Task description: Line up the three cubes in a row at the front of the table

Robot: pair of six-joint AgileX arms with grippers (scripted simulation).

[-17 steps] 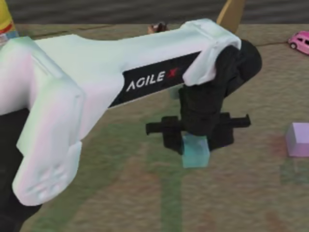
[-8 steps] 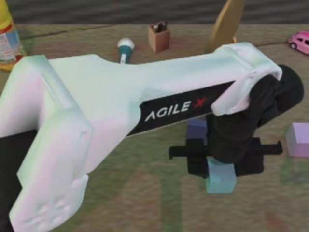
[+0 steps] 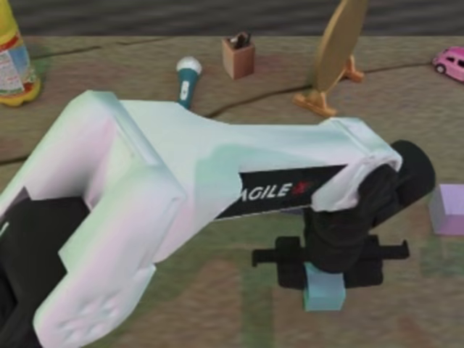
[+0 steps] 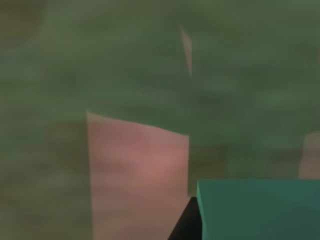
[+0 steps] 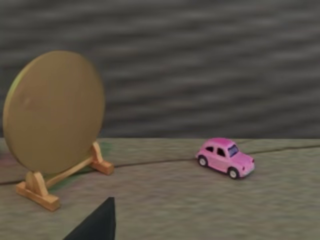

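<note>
Left end effector (image 3: 324, 279) is clamped on the small teal cube (image 3: 323, 296) and has dragged it nearer the mottled brownish-olive table (image 3: 217, 290) front, so it's about ready to set down.

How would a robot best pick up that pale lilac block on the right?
Probably from straight above, closing the fingers on two opposite flat side faces. The lilac cube sits flat on the table with bare surface around it, apart from the teal cube at the left gripper.

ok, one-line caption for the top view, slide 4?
Left gripper holds the teal cube at the table's front; lilac cube waits at right.
</note>
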